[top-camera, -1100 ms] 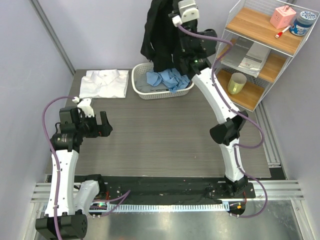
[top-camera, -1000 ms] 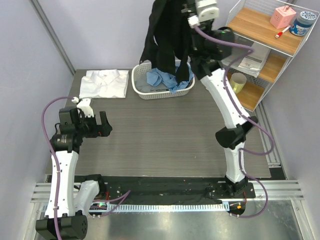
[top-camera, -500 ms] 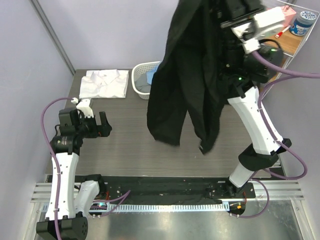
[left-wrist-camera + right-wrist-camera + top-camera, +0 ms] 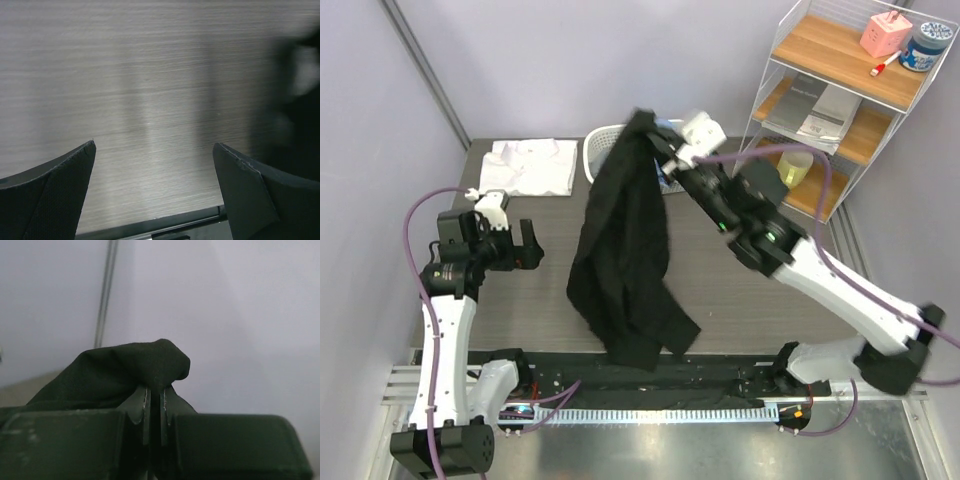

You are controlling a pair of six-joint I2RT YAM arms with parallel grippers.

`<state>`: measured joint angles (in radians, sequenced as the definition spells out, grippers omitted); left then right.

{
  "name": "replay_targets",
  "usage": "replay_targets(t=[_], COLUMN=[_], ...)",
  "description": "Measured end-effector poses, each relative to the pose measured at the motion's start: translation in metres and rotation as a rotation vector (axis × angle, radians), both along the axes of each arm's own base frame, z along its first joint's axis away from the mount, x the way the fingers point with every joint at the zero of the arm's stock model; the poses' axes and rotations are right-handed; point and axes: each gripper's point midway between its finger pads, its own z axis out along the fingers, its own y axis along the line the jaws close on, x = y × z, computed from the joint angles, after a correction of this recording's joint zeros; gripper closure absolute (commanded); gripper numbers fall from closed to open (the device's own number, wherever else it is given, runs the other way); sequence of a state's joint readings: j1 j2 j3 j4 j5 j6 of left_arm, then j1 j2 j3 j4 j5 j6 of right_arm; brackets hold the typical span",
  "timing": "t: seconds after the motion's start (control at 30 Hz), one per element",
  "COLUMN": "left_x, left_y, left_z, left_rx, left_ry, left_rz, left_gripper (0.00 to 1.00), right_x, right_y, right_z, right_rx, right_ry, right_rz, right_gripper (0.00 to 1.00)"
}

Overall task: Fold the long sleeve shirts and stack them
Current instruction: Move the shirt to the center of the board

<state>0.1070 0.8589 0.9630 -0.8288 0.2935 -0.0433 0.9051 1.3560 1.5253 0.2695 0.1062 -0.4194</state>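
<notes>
**Two white arms, black joints**

The left arm (image 4: 445, 330) and the right arm (image 4: 840, 295) have white shells with black joint housings. Purple cables (image 4: 407, 235) loop along each. The left gripper (image 4: 154, 145) is dark and finely textured, and the right gripper (image 4: 154, 395) looks dark green.

Holds left gripper (image 4: 154, 146) wide open, low at left. Stretches right arm (image 4: 820, 280) forward-left, right gripper (image 4: 154, 392) pinched tight on shirt (image 4: 125, 370).
</notes>
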Motion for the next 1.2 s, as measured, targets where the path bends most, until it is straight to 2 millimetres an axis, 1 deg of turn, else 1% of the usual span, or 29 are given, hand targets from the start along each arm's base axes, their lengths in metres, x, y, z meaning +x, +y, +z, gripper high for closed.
replay_targets(t=[0.03, 0.1, 0.13, 0.17, 0.2, 0.23, 0.27, 0.33, 0.4, 0.47, 0.57, 0.6, 0.67, 0.73, 0.83, 0.87, 0.93, 1.0, 1.07, 1.13, 1.17, 1.2], left_x=[0.0, -0.001, -0.002, -0.005, -0.008, -0.011, -0.013, -0.018, -0.02, -0.02, -0.018, -0.017, -0.017, -0.022, -0.038, -0.045, -0.057, -0.069, -0.073, -0.071, -0.069, -0.066], left_y=[-0.003, -0.008, -0.012, -0.016, -0.021, -0.025, -0.028, -0.035, -0.039, -0.043, -0.049, -0.051, -0.055, -0.062, -0.084, -0.091, -0.098, -0.095, -0.087, -0.079, -0.077, -0.075], left_z=[0.003, 0.007, 0.009, 0.011, 0.012, 0.013, 0.013, 0.012, 0.009, 0.001, -0.016, -0.024, -0.039, -0.052, -0.074, -0.085, -0.107, -0.134, -0.154, -0.168, -0.172, -0.174], left_rx=[-0.002, -0.003, 0.001, 0.003, 0.005, 0.014, 0.016, 0.026, 0.046, 0.065, 0.095, 0.099, 0.107, 0.131, 0.195, 0.228, 0.29, 0.355, 0.41, 0.464, 0.48, 0.501], left_ry=[-0.011, -0.025, -0.036, -0.046, -0.054, -0.064, -0.07, -0.083, -0.089, -0.074, -0.03, -0.007, 0.03, 0.055, 0.086, 0.098, 0.125, 0.178, 0.229, 0.267, 0.272, 0.269], left_rz=[-0.023, -0.074, -0.112, -0.157, -0.203, -0.257, -0.292, -0.374, -0.45, -0.517, -0.613, -0.643, -0.692, -0.756, -0.909, -0.968, -1.055, -1.11, -1.132, -1.142, -1.145, -1.154], left_gripper=[0.0, 0.0, 0.0, 0.0, 0.0, 0.0, 0.0, 0.0, 0.0, 0.0, 0.0, 0.0, 0.0, 0.02, 0.04, 0.04, 0.06, 0.09, 0.09, 0.11, 0.11, 0.18], right_x=[-0.004, -0.015, -0.022, -0.029, -0.031, -0.033, -0.035, -0.034, -0.036, -0.042, -0.057, -0.061, -0.067, -0.069, -0.069, -0.069, -0.073, -0.078, -0.081, -0.083, -0.084, -0.084], right_y=[-0.014, -0.057, -0.082, -0.105, -0.125, -0.148, -0.166, -0.191, -0.205, -0.209, -0.202, -0.199, -0.196, -0.193, -0.194, -0.194, -0.194, -0.191, -0.188, -0.184, -0.183, -0.18], right_z=[-0.019, -0.063, -0.087, -0.111, -0.138, -0.16, -0.181, -0.218, -0.256, -0.288, -0.33, -0.342, -0.358, -0.373, -0.394, -0.402, -0.418, -0.432, -0.441, -0.449, -0.45, -0.451], right_rx=[-0.018, -0.05, -0.071, -0.1, -0.14, -0.177, -0.221, -0.331, -0.473, -0.597, -0.756, -0.797, -0.852, -0.895, -0.962, -0.987, -1.036, -1.078, -1.104, -1.115, -1.115, -1.108], right_ry=[0.048, 0.148, 0.195, 0.238, 0.288, 0.329, 0.37, 0.444, 0.536, 0.62, 0.744, 0.782, 0.843, 0.908, 1.005, 1.032, 1.09, 1.132, 1.159, 1.18, 1.184, 1.186], right_rz=[-0.024, -0.102, -0.144, -0.188, -0.239, -0.297, -0.344, -0.418, -0.439, -0.414, -0.312, -0.278, -0.226, -0.175, -0.114, -0.091, -0.044, 0.013, 0.055, 0.093, 0.105, 0.12], right_gripper=[0.76, 0.58, 0.37, 0.31, 0.25, 0.0, 0.0, 0.0, 0.0, 0.0, 0.0, 0.0, 0.0, 0.02, 0.04, 0.06, 0.1, 0.12, 0.12, 0.13, 0.14, 0.16])
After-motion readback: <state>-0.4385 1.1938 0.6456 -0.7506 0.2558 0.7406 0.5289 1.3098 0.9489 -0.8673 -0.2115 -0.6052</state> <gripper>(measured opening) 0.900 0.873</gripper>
